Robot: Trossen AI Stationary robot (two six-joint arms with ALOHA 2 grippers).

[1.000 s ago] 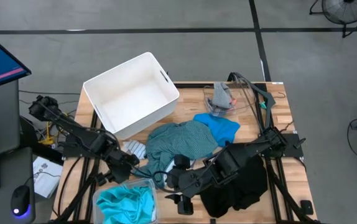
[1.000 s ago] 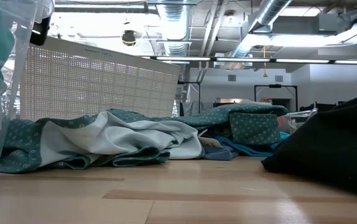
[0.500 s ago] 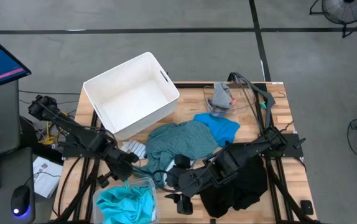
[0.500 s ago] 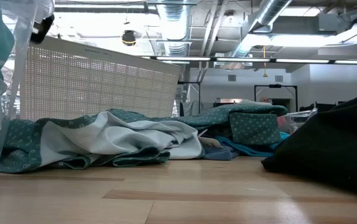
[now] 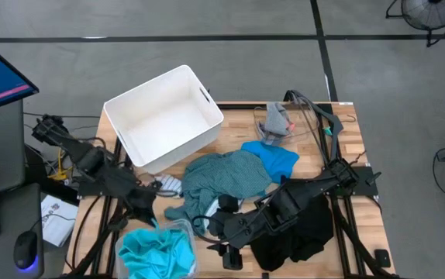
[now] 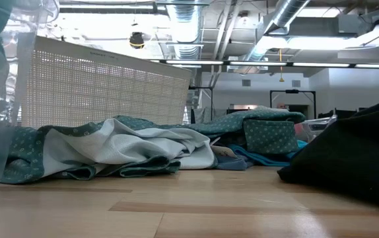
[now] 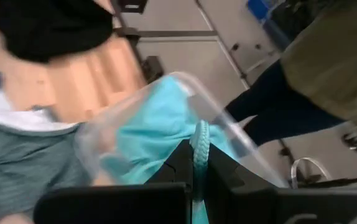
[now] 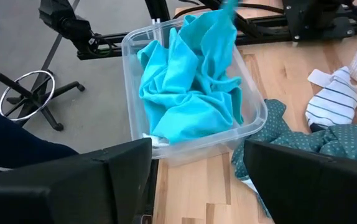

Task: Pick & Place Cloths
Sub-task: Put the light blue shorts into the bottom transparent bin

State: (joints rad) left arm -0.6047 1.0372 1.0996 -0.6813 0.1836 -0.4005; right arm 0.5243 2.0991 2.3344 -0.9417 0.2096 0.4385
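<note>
A turquoise shirt [image 5: 154,253] lies bunched in a clear tub [image 5: 185,232] at the table's near left. My left gripper [image 5: 150,212] hangs just above the tub's far left side, shut on a strand of that shirt. My right gripper [image 8: 194,186] stands open above the near edge, to the tub's right, with nothing between its fingers. A teal-grey dotted shirt [image 5: 224,177] lies spread mid-table, with a blue cloth [image 5: 275,159] at its far right and black clothes [image 5: 296,232] under my right arm. A striped sock [image 8: 333,99] lies by the bin. My left gripper pinches a bunched, rope-like strand of the turquoise shirt [image 7: 200,134] between its two fingers, slanting down toward the tub. The strand [image 8: 227,14] runs up taut out of the tub, while the rest of the shirt stays heaped inside it.
A white rigid bin [image 5: 164,116] stands tilted at the far left. A second clear tub [image 5: 304,124] with grey-and-orange socks sits at the far right. Bare wood shows at the near edge in the low view. A person [image 7: 328,62] stands past the table's near edge.
My left gripper has shut on the turquoise shirt, risen and drawn a little toward the table's left edge while rolling its wrist. One strand of the shirt has been pulled up taut out of the tub; the rest stays inside.
</note>
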